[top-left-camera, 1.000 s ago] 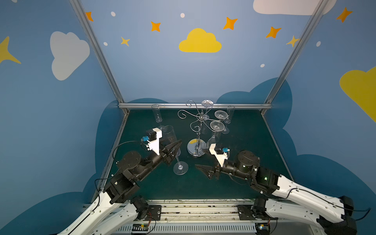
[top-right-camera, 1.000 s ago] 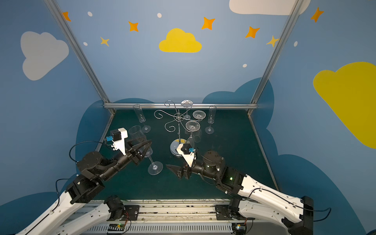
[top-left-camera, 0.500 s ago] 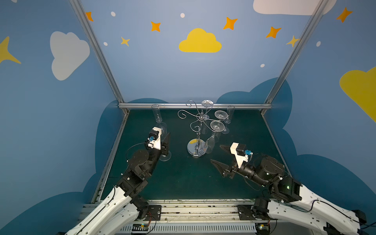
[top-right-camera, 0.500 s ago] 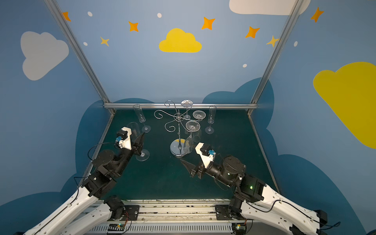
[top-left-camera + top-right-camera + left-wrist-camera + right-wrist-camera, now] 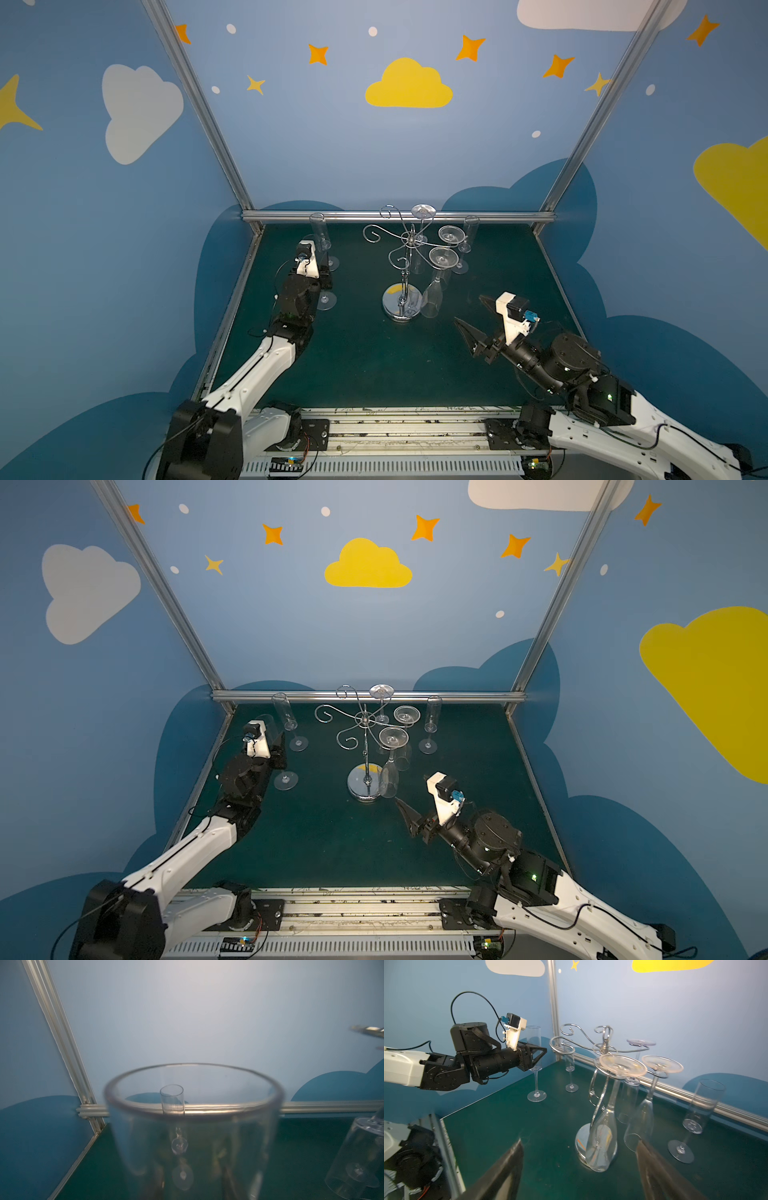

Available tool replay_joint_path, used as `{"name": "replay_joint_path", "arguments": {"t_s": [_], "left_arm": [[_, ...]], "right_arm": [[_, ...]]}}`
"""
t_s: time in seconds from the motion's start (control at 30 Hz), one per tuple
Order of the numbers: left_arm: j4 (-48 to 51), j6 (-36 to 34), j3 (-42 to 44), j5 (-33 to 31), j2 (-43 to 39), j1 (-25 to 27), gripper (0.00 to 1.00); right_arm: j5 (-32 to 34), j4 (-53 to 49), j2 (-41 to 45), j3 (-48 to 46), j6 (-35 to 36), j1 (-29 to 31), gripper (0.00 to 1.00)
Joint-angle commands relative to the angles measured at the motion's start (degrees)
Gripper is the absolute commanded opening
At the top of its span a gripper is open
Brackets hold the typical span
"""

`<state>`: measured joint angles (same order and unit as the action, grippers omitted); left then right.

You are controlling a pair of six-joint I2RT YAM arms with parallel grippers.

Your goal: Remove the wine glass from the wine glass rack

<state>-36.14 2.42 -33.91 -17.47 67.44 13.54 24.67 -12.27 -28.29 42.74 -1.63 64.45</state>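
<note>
Since earlier frame: left end effector (image 5: 538,1052) swung wine glass (image 5: 326,300) out left of wine glass rack (image 5: 395,307); right end effector (image 5: 468,308) backed away from rack. Glass upright, foot on bench (image 5: 374,365), bowl clamped by left, likely steadying before release. Right jaws wide, empty, facing rack's hanging glasses (image 5: 432,291).

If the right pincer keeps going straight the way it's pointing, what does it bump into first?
Probably the upside-down wine glass hanging from the wine glass rack, nearest the right pincer. In the right wrist view its bowl lies straight ahead between the open fingers, but depth is unclear.
</note>
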Motion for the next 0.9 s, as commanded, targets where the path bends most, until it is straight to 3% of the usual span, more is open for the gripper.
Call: {"name": "replay_joint_path", "arguments": {"t_s": [0.0, 0.33, 0.87], "left_arm": [[-11.06, 1.11, -2.3, 1.3, 5.55, -1.01, 0.37], [-20.79, -1.17, -10.49, 1.9, 23.03, -2.55, 0.37], [-27.95, -0.94, -14.87, 3.95, 35.34, -4.13, 0.37]], "right_arm": [[7.98, -0.56, 2.31, -1.27, 0.54, -0.53, 0.84], [14.95, 0.31, 4.31, -2.96, 2.35, -3.37, 0.85], [11.13, 0.66, -1.76, -2.24, -1.5, -10.09, 0.85]]}}
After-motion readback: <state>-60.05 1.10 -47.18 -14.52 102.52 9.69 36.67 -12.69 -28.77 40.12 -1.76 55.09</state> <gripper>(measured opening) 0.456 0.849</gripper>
